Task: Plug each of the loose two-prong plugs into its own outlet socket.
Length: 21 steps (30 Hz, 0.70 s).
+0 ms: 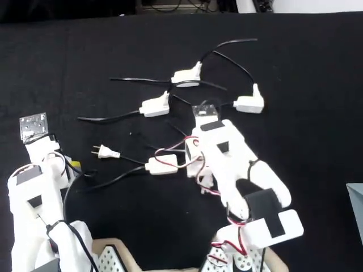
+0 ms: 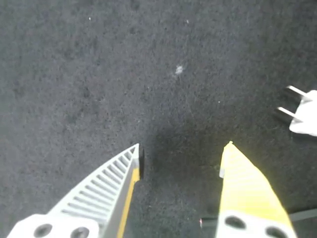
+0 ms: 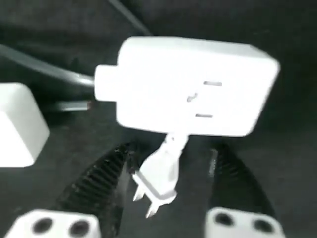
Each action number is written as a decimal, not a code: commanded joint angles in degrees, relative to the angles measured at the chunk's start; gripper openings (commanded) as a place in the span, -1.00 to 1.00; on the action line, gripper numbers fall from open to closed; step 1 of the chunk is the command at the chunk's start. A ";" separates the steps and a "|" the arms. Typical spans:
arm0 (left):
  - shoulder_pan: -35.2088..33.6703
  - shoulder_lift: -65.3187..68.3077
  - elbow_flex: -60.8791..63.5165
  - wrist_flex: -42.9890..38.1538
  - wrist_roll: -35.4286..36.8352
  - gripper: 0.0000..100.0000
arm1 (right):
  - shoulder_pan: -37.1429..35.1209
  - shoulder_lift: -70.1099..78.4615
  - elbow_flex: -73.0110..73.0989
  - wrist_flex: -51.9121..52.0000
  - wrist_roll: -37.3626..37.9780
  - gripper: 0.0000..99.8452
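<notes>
**High view.** On the black surface you have five white outlet blocks, one partly hidden under your right pincer, each with a dark cord. The top block lies at upper centre and the left block just below and left of it. The right block lies off to the right, and the centre block at mid-frame. A loose plug lies left of the centre block and apart from it, with its two prongs pointing towards the left of the frame. Your left pincer sits near the left edge, left of the loose plug and not touching it. Your right pincer sits at centre, just right of the centre block.

**Left wrist view.** The left pincer stands apart, with bare surface between its fingers. The loose plug shows at the right edge, both prongs visible, clear of the yellow finger.

**Right wrist view.** The right pincer also stands apart. A second plug lies between its dark fingers, prongs towards the camera. It is closer to one finger and has a clear gap to the other, and you cannot tell whether it touches the nearer one. Just beyond it is an outlet block with two slots. Another white block shows at the left edge.
</notes>
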 commanded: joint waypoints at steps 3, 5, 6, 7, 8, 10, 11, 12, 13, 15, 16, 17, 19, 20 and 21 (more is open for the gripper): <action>0.66 -0.79 -0.31 -0.88 0.00 -0.47 | 0.09 1.89 -2.24 -3.60 -0.44 -0.98; 0.66 -0.79 -0.31 -0.88 0.00 -0.47 | 0.09 1.80 -2.51 -2.11 -0.26 -0.97; 0.66 -0.79 -0.31 -0.88 0.00 -0.47 | 0.00 1.80 -3.21 -1.05 -0.18 -0.97; 0.66 -0.79 -0.31 -0.88 0.00 -0.47 | 0.18 1.71 -4.18 0.44 -0.18 -0.98; 0.66 -0.79 -0.31 -0.88 0.00 -0.47 | 0.26 1.27 -5.41 2.11 -0.09 -0.98; 0.66 -0.79 -0.31 -0.88 0.00 -0.47 | 0.26 -1.01 -7.43 5.36 1.58 -0.98; 0.66 -0.79 -0.31 -0.88 0.00 -0.47 | 0.26 -2.77 -8.22 6.77 2.37 -0.98; 0.66 -0.79 -0.31 -0.88 0.00 -0.47 | 0.26 -4.88 -8.84 7.82 2.90 -0.98; 0.66 -0.79 -0.31 -0.88 0.00 -0.47 | 0.26 -7.52 -9.36 8.70 3.52 -0.98; 0.66 -0.79 -0.31 -0.88 0.00 -0.47 | 0.26 -12.97 -9.71 9.76 5.01 -0.98; 0.66 -0.79 -0.31 -0.88 0.00 -0.47 | 0.18 -15.87 -9.63 9.93 6.15 -0.98; 0.66 -0.79 -0.31 -0.88 0.00 -0.47 | 0.18 -18.77 -9.45 10.02 7.38 -0.98; 0.66 -0.79 -0.31 -0.88 0.00 -0.47 | 0.26 -23.87 -9.45 10.11 9.93 -0.98; 0.66 -0.88 -0.31 -0.88 0.00 -0.47 | 0.26 -26.07 -9.36 10.11 11.34 -0.98; 0.66 -0.88 -0.31 -0.88 0.00 -0.47 | 0.26 -28.18 -9.19 10.11 12.75 -0.98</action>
